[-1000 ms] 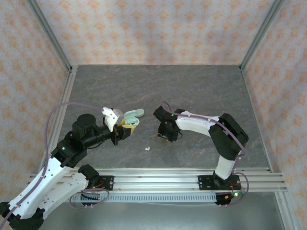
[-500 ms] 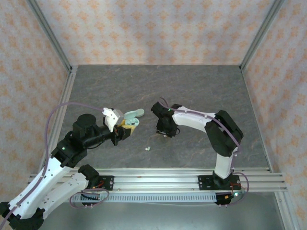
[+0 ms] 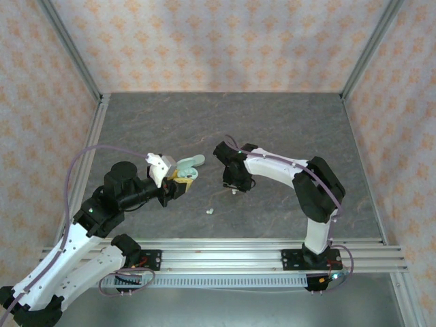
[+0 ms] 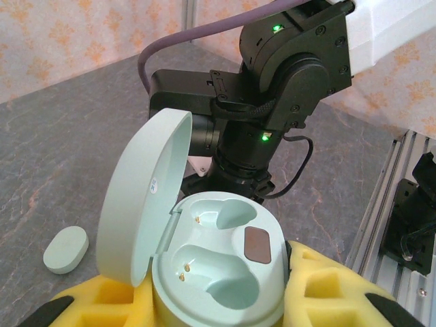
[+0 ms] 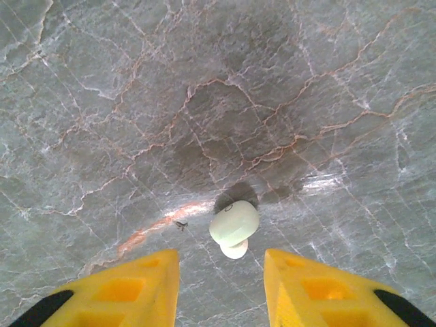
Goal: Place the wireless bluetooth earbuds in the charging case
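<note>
1. Left tool [image 3: 178, 178], seen from above, is closed tight on the pale green oval plastic charging case [image 3: 184, 173]. The case's round lid [image 3: 191, 162] stands open.
2. In the same view, the right tool [image 3: 234, 182] points down at the grey stone-look table [image 3: 272, 122]. It is near the case but not touching it. A tiny white rounded plastic earbud [image 3: 234, 191] shows on the table right under this tool. A second earbud [image 3: 210, 211] lies on the table closer to the arm bases, apart from both tools.
3. From the left wrist, the left tool's yellow foam pads [image 4: 320, 286] squeeze the charging case [image 4: 225, 272] from both sides. The lid [image 4: 139, 204] tips up on the left. Two scooped hollows [image 4: 225, 283] face up inside the case.
4. Behind the case, the black end of the right arm [image 4: 272, 102] hangs over the table. A small pale green oval bit [image 4: 66, 249] lies on the table left of the case. I cannot tell what it is.
5. From the right wrist, the two yellow fingers [image 5: 136, 279] stand apart with a wide gap. The earbud [image 5: 234, 228] sits just past the tips, in line with the gap, touching neither finger.
</note>
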`<action>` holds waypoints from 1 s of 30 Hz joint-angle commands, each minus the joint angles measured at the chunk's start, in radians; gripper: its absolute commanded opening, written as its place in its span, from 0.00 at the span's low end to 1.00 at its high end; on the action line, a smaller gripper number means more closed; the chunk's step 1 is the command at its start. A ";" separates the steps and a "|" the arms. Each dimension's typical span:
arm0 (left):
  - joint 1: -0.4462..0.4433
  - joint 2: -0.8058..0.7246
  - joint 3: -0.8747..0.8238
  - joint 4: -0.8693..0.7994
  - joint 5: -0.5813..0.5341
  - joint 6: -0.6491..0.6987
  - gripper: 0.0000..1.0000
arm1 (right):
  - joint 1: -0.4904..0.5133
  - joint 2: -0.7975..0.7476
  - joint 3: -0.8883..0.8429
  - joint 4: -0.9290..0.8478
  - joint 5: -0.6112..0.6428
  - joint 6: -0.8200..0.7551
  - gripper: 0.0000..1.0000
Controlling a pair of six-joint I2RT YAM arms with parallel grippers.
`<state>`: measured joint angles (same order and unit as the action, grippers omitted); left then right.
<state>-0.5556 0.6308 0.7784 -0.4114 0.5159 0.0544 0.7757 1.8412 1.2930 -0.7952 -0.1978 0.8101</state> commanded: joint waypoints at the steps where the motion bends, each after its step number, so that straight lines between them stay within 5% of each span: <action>1: 0.004 -0.006 0.001 0.002 -0.008 0.018 0.18 | -0.011 -0.009 -0.017 0.011 0.033 0.042 0.37; 30: 0.005 -0.008 -0.005 -0.012 -0.008 0.038 0.18 | -0.003 0.033 -0.054 0.072 0.021 0.104 0.38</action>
<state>-0.5556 0.6243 0.7769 -0.4160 0.5159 0.0704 0.7635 1.8492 1.2453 -0.7315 -0.1982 0.8986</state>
